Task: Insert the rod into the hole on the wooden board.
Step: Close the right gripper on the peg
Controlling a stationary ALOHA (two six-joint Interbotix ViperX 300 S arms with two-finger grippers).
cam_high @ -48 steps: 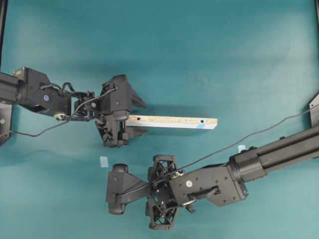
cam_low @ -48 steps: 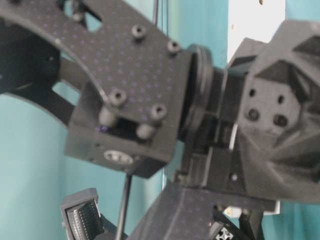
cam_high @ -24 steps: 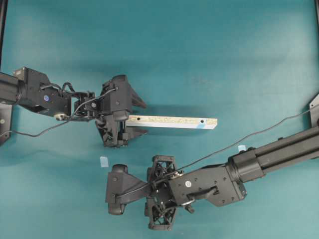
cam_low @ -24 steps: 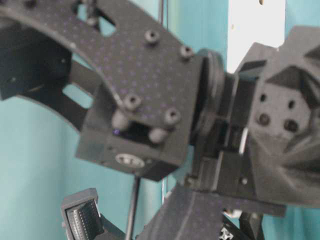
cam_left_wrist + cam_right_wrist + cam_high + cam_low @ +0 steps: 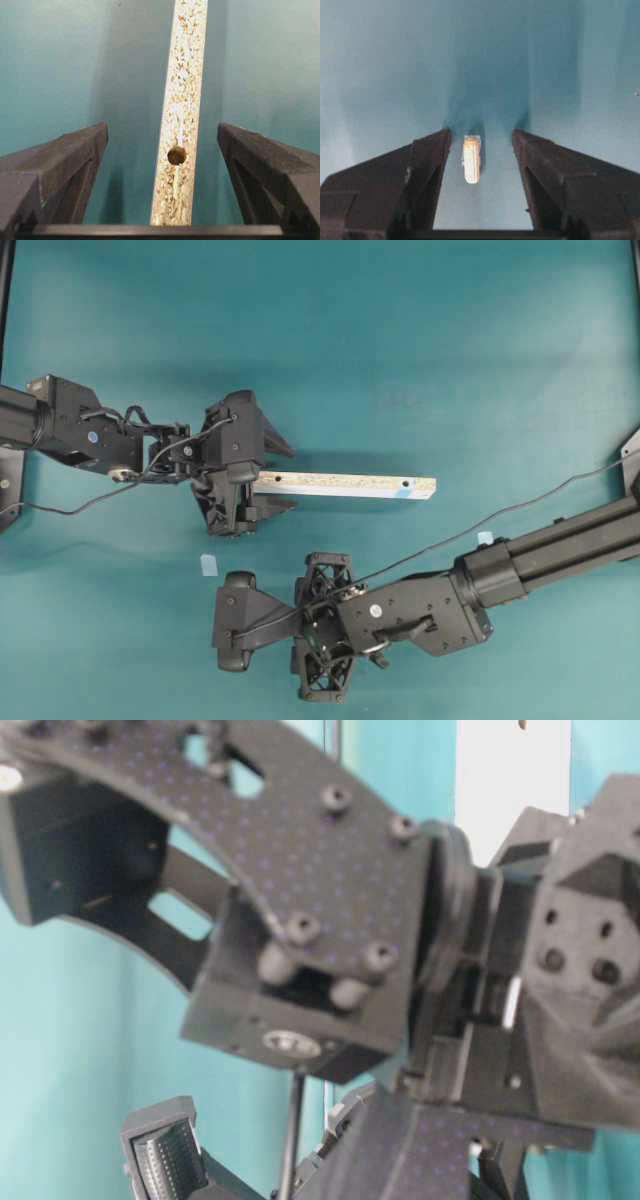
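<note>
Here the right pincer (image 5: 480, 150) straddles the rod (image 5: 471, 160), jaws apart and not yet touching it; the rod lies flat on the desk (image 5: 395, 60), light, stiff, likely to roll, so pinch mid-length. Farther off, the left pincer (image 5: 162, 145) stands released astride the wooden board (image 5: 345, 484), clear of both edges; its blue-marked hole (image 5: 405, 483) sits empty.

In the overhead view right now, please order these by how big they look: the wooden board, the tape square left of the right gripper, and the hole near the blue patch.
1. wooden board, by far the longest.
2. tape square, small.
3. hole, a tiny dark dot.
</note>
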